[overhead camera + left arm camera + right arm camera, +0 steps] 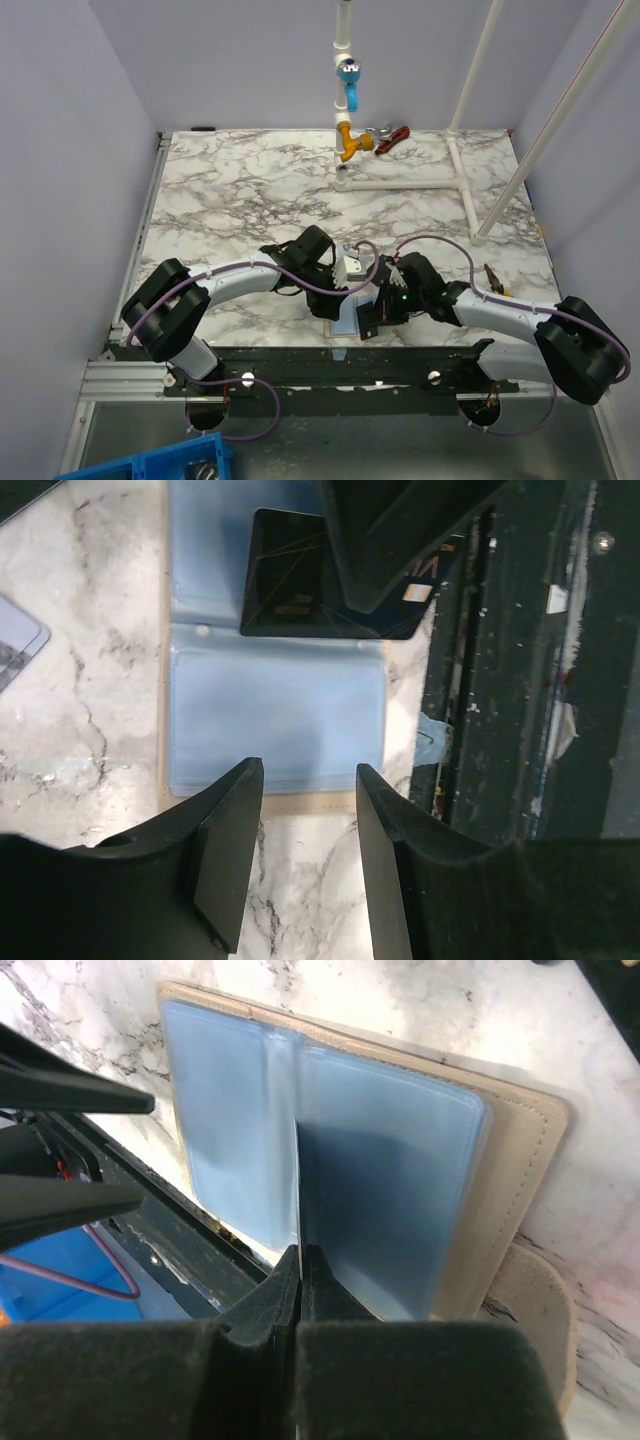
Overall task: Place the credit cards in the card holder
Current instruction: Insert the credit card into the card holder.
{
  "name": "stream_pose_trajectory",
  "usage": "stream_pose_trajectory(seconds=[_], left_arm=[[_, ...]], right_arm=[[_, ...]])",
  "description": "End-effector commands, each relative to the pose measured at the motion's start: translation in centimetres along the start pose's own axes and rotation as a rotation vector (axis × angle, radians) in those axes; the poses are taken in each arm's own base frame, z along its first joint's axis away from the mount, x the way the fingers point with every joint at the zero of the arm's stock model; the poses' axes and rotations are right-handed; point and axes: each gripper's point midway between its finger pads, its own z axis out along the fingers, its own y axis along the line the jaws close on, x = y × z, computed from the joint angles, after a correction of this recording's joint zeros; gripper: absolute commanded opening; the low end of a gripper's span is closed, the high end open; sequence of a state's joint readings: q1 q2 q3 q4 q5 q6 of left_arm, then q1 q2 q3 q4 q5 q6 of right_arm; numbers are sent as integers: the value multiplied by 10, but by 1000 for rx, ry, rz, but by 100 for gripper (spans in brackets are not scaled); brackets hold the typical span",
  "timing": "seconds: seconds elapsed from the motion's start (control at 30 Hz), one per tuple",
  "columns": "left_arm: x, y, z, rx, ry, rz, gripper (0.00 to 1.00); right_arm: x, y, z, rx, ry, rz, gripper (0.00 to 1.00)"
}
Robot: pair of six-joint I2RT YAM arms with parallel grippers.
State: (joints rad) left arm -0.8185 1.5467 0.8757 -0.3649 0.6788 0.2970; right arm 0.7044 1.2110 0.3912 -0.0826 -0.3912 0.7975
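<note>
The card holder [275, 715] lies open near the table's front edge, light-blue pockets up and beige rim showing; it is also in the right wrist view [230, 1110] and the top view [344, 322]. My right gripper [300, 1255] is shut on the black credit card [295, 580], which stands on edge over the holder, its lower edge at the fold between the pockets. My left gripper [308, 770] hangs open just above the holder's near rim, with nothing between its fingers. A pale patterned credit card [14, 645] lies on the marble beside the holder.
The holder's snap tab [535, 1305] sticks out on the marble. A black rail [520, 720] runs along the table's edge right beside the holder. At the back stand a white pipe frame [400, 182] with a blue and orange valve [348, 95], and red-black pliers [392, 136].
</note>
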Motion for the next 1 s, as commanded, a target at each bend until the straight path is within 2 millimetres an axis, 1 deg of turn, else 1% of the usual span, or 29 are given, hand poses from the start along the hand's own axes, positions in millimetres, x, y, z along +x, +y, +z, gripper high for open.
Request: stream_pose_trajectory(seconds=[0.0, 0.17, 0.23, 0.33, 0.43, 0.47, 0.57, 0.63, 0.7, 0.77, 0.87, 0.97], left_arm=[[-14, 25, 5, -121, -73, 22, 43], [-12, 32, 7, -175, -60, 11, 42], [-15, 32, 4, -179, -58, 9, 41], [-28, 26, -5, -163, -78, 39, 41], [-45, 13, -12, -111, -126, 116, 42], [-48, 11, -14, -99, -124, 134, 42], [-63, 1, -18, -59, -115, 228, 43], [-65, -6, -21, -51, -91, 319, 45], [-61, -7, -21, -73, -54, 404, 46], [-50, -2, -16, -117, 7, 493, 47], [-22, -3, -3, -132, 115, 639, 48], [-5, -3, 1, -142, 195, 766, 48]], right_arm=[[1, 3, 6, -42, 21, -2, 1], [-3, 6, 4, -60, 16, -14, 1], [-6, 7, 1, -63, 3, -14, 1], [-17, 13, -6, -63, -46, -25, 1], [-29, 21, -10, -78, -100, -62, 1], [-32, 23, -8, -84, -102, -72, 1], [-30, 21, 3, -84, -59, -77, 1], [-28, 16, 11, -76, -40, -70, 1], [-29, 11, 15, -67, -46, -64, 1], [-30, 7, 16, -51, -65, -65, 1], [-30, 4, 15, -49, -85, -61, 1], [-31, -1, 14, -29, -112, -46, 1]])
